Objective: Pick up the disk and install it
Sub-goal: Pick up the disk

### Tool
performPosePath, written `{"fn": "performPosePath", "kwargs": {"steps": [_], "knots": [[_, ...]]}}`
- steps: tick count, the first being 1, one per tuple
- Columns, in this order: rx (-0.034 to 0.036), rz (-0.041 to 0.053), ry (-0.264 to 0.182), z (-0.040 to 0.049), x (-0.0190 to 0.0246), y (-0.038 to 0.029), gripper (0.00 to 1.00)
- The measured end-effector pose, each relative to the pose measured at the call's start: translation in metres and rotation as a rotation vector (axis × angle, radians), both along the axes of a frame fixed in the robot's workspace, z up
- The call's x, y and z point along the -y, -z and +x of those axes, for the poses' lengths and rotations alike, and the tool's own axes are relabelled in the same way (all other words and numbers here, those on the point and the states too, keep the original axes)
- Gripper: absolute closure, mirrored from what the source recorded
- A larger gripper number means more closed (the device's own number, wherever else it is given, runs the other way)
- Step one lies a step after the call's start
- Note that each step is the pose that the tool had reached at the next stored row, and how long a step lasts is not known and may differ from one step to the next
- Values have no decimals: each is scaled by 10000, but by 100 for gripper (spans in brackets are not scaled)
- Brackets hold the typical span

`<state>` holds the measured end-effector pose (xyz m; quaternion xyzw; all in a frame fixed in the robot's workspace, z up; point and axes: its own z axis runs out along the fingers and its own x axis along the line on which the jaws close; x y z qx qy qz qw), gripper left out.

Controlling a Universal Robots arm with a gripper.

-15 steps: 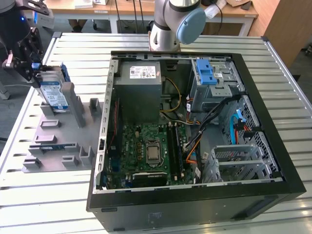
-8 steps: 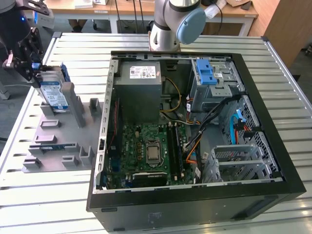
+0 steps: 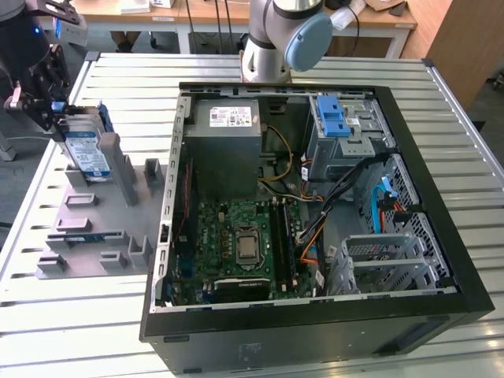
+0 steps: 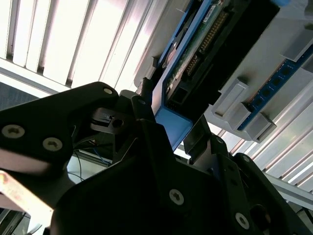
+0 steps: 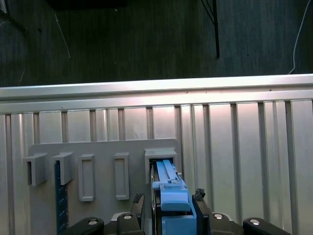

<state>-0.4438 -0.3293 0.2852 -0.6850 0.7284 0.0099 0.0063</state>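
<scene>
The disk [image 3: 85,151] stands on edge in a slot at the far end of a grey holder rack [image 3: 94,228], at the exterior view's left; its white-and-blue label faces outward. My gripper [image 3: 53,114] is at the disk's upper end. In both wrist views its two dark fingers stand either side of the disk's blue carrier frame [image 5: 171,196] with a gap still showing, so my gripper [image 5: 168,200] looks open around the disk while it rests in the slot. In the second wrist view the disk's green circuit board [image 4: 195,54] and connector edge run away from my gripper [image 4: 171,120].
An open computer case [image 3: 315,319] lies to the right of the rack, with a grey power-supply box [image 3: 234,142], a motherboard [image 3: 244,244], a bay with a blue latch [image 3: 331,118] and a metal drive cage [image 3: 378,260]. The arm's base [image 3: 276,39] stands behind the case. The slatted table's edge [image 5: 156,88] is close.
</scene>
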Motion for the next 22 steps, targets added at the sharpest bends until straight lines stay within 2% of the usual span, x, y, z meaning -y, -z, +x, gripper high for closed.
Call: {"fn": "performPosePath", "kwargs": {"steps": [4,5,11,13,14,18,22], "knots": [[0,0,0,0,0,0,51],[0,0,0,0,0,0,58],[0,-4,0,0,0,0,58],[0,-4,-1,0,0,0,59],[0,-4,0,0,0,0,63],[0,-8,-2,0,0,0,63],[0,-14,-285,-1,3,0,63]]}}
